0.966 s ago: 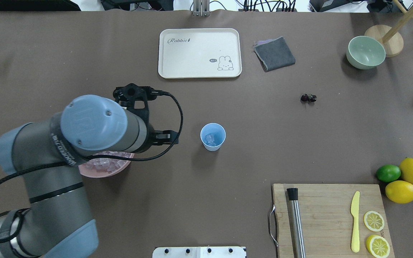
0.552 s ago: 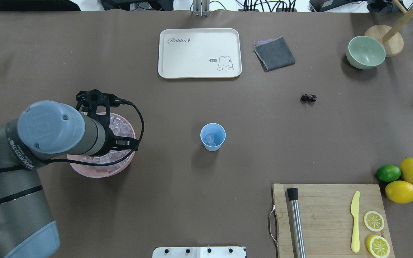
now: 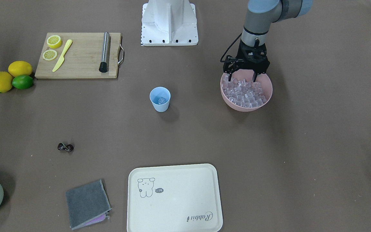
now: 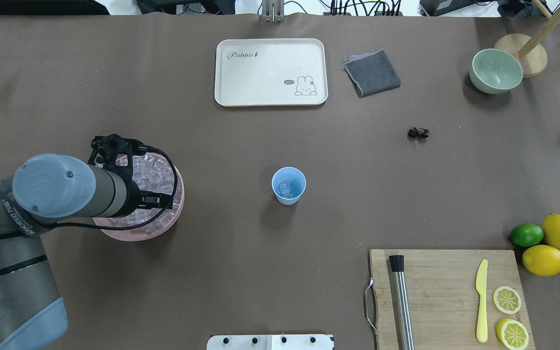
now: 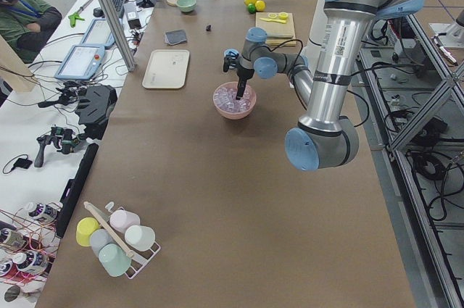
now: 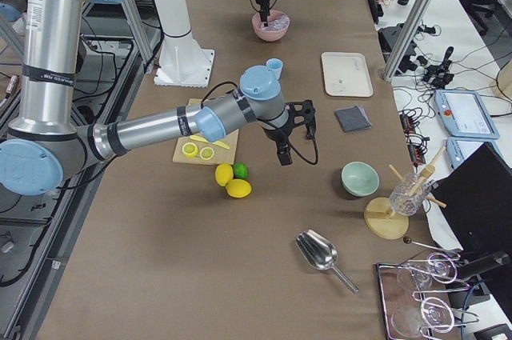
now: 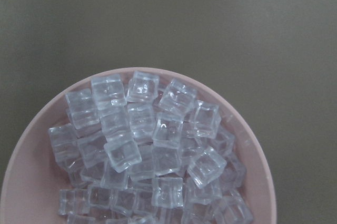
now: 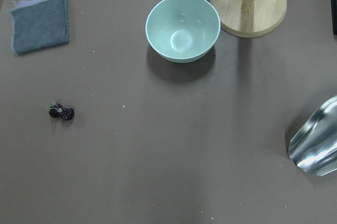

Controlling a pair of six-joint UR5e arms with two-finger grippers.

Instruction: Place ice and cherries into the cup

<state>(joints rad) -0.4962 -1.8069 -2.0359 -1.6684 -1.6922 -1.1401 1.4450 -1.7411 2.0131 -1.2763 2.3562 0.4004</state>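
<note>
Item: table set for ice and cherries, listed from the robot's edge outward.

Near right: wooden cutting board point(image 4: 440, 301) with a steel muddler, a yellow knife and two lemon slices. Just beyond its right corner lie two lemons point(image 4: 543, 260) and a lime point(image 4: 526, 235), touching.

Middle left: pink bowl point(image 4: 134, 234), heaped with ice point(image 7: 152, 145). The cubes are small, clear, colourless and glassy, with rounded edges, and lie at all angles. The left gripper point(image 3: 242, 78) hangs upright over the robot-side part of the bowl, jaws spread wide, fingertips down at the top of the heap. Contact with the cubes cannot be judged.

Middle centre: cup point(image 4: 288, 185), a light blue, plain, tapering tumbler standing upright, well right of the bowl. A few cubes sit at its bottom.

Middle right, farther: cherries point(image 4: 418, 132), a tiny glossy pair, dark red-black and joined, lying on the bare table well apart from the cup. The right gripper point(image 6: 283, 154) hangs above this part of the table, pointing down. Whether its jaws are apart or together cannot be told.

Far: cream tray point(image 4: 270, 73) with a rabbit print, a folded grey cloth point(image 4: 372, 73) to its right, and a pale green bowl point(image 4: 496, 71) at far right.
</note>
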